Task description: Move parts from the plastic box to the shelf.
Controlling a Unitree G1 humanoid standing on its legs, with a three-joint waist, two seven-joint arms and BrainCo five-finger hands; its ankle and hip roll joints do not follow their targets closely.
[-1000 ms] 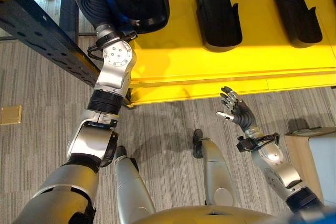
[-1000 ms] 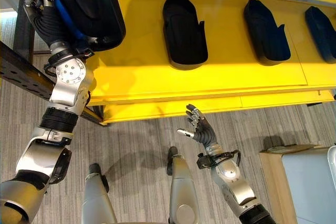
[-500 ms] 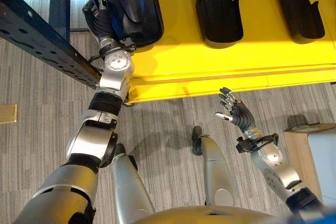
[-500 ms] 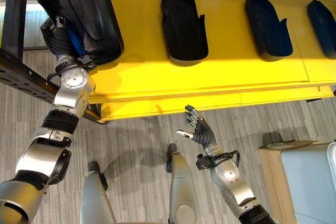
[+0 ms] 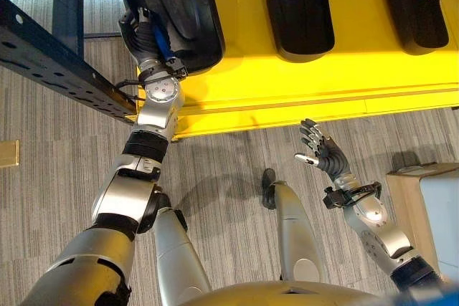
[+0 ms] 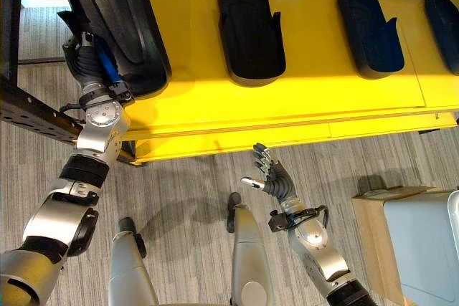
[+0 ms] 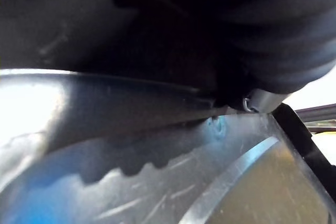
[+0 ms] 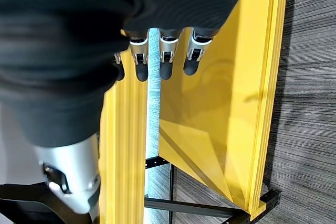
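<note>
A large black moulded part [image 5: 179, 5] leans on the left end of the yellow shelf [image 5: 315, 77]. My left hand [image 5: 145, 32] is against the part's left edge, and its fingers are hidden behind it. The left wrist view has the part's glossy surface [image 7: 131, 145] right under the hand's dark cover [image 7: 252, 24]. Smaller black parts [image 5: 297, 8] [image 5: 412, 5] lie in a row further along the shelf. My right hand [image 5: 320, 152] hangs open below the shelf's front edge, holding nothing, with straight fingers [image 8: 165, 56] pointing at the yellow frame.
A dark perforated beam [image 5: 50, 62] runs diagonally at the left beside the shelf. A light wooden box [image 5: 423, 206] stands on the grey floor at the far right. A small brass plate [image 5: 8, 154] is set in the floor at the left.
The view has shifted a little. My left arm has moved down, with the hand still against the large black part. The right hand has stayed in place, open.
</note>
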